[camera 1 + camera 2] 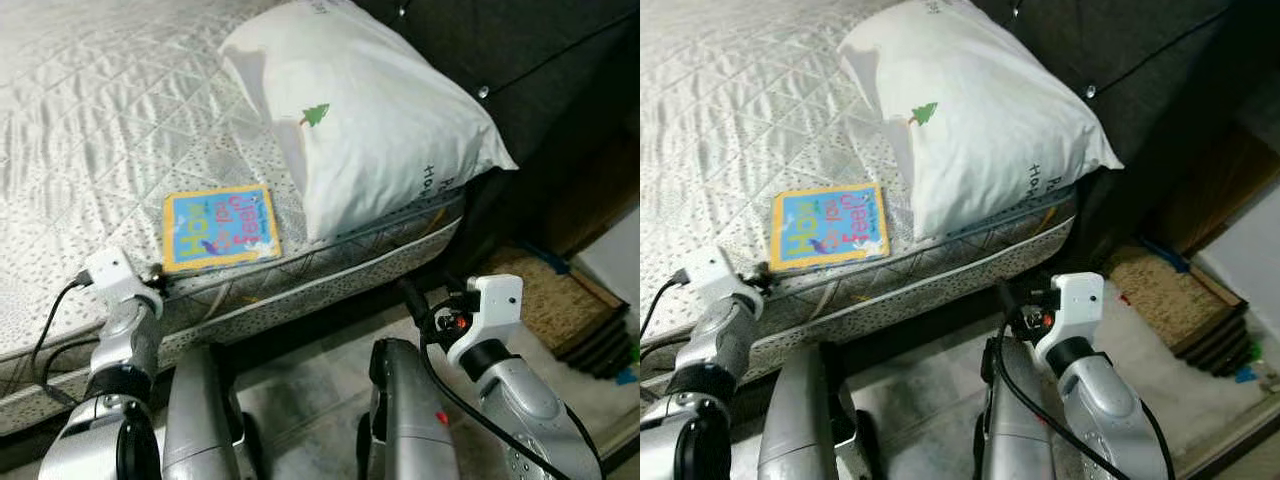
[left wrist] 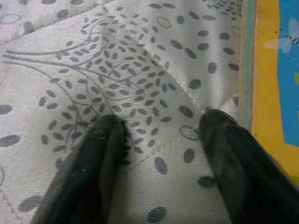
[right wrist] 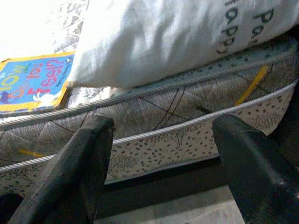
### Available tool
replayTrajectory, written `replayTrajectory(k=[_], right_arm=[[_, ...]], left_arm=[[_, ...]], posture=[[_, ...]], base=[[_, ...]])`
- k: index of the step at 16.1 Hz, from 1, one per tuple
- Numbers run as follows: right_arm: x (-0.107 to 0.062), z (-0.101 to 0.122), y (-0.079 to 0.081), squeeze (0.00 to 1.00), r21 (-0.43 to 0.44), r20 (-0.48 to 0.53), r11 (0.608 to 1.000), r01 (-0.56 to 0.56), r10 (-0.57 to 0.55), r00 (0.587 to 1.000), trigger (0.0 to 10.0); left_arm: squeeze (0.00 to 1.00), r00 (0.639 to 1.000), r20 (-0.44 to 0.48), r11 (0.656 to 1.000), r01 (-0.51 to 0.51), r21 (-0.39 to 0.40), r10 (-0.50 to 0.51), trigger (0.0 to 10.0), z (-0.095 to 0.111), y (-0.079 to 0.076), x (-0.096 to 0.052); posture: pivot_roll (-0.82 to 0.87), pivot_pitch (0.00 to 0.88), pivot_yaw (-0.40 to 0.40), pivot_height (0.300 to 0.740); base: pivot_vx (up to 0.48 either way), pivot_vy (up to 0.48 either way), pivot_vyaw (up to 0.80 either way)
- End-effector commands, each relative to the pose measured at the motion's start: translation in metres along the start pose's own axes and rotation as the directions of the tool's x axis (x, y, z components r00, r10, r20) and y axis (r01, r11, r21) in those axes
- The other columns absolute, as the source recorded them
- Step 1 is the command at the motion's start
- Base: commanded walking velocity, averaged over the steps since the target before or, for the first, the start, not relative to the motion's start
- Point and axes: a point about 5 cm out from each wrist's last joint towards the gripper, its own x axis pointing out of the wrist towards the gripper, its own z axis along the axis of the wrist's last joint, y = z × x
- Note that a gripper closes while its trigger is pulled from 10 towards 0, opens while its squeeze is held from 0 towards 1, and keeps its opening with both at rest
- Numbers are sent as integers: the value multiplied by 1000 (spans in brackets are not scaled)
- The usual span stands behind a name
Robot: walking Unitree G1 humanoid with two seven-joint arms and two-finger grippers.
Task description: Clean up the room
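Note:
A yellow-bordered blue children's book [image 1: 220,227] lies flat on the white quilted mattress [image 1: 90,130], close to its near edge and beside a white pillow [image 1: 360,110]. My left gripper [image 2: 161,133] is open, its fingertips [image 2: 105,135] resting on the mattress fabric just beside the book's yellow border [image 2: 264,84]. My right gripper [image 3: 159,135] is open and empty, held low in front of the mattress side, pointing toward the book [image 3: 32,81] and the pillow [image 3: 163,37].
A dark padded headboard [image 1: 520,60] rises behind the pillow. On the floor to the right lies a brown mat [image 1: 560,300] on stacked dark panels. Grey floor [image 1: 310,370] runs between my legs and the bed base.

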Motion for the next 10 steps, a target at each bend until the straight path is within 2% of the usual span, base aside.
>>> replayTrajectory(k=[1,4,7,8,9,10], right_arm=[[-3,5,-3,0,-9,10,1000,13,-13,1000,10000],[1,6,-4,0,-10,17,1000,19,-19,1000,10000],[4,7,-3,0,-9,22,1000,19,-19,1000,10000],[5,8,-3,0,-9,24,1000,18,-18,1000,10000],[8,9,-3,0,-9,30,1000,17,-17,999,10000],[10,10,-3,0,-9,33,1000,16,-15,999,10000]], left_arm=[[1000,997,-68,999,25,26,-23,10000,-14,-5,-1],[1000,988,-125,994,99,38,-94,10000,-25,-27,-4],[1000,980,-145,989,146,35,-140,10000,-30,-38,-5],[933,975,-154,985,169,36,-161,10000,-31,-42,-5],[643,968,-168,980,197,42,-188,10000,-31,-46,-6],[541,966,-170,978,204,49,-193,10000,-31,-47,-5]], posture=[[-148,224,-17,528],[-142,215,-12,528],[-142,208,-14,528],[-142,202,-15,528],[-141,198,-15,528],[-141,196,-15,528]], base=[[0,0,0],[0,0,0],[0,0,0],[0,0,0],[0,0,0],[0,0,0]])
